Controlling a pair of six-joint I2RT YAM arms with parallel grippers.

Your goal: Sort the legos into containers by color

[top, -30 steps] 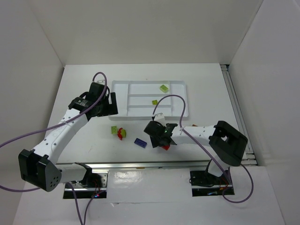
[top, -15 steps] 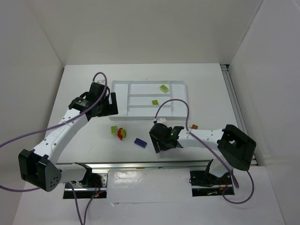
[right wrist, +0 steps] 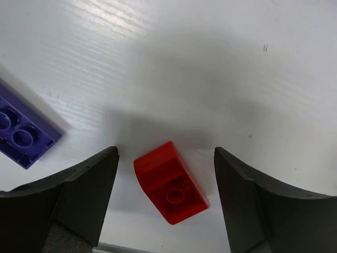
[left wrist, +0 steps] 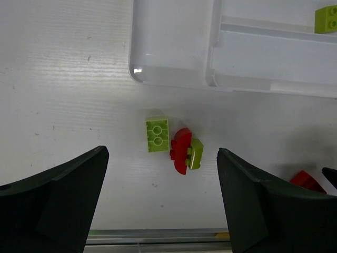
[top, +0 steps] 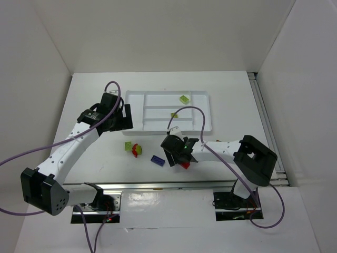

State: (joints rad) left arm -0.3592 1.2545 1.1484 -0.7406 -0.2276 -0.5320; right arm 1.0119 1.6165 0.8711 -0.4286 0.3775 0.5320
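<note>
The white tray [top: 158, 98] lies at the back centre and holds two lime green legos [top: 184, 98] in its slots. My right gripper [top: 181, 159] is open and low over a red lego [top: 185, 165]. In the right wrist view the red lego [right wrist: 171, 182] lies on the table between my open fingers [right wrist: 84, 190], untouched. A dark blue lego [top: 157, 160] lies just left of it and also shows in the right wrist view [right wrist: 23, 134]. My left gripper [top: 122, 118] is open and empty, hovering at the tray's left front corner [left wrist: 174, 47].
Below my left gripper [left wrist: 162, 154] a lime green lego [left wrist: 158, 135] lies on the table beside a red lego [left wrist: 180, 150] joined to a small green one [left wrist: 196, 154]. The table's front metal rail [top: 158, 185] runs close in front of the bricks.
My right arm shifted slightly to the right and came back, so the gripper still stands over the red lego. The left arm has not moved.
</note>
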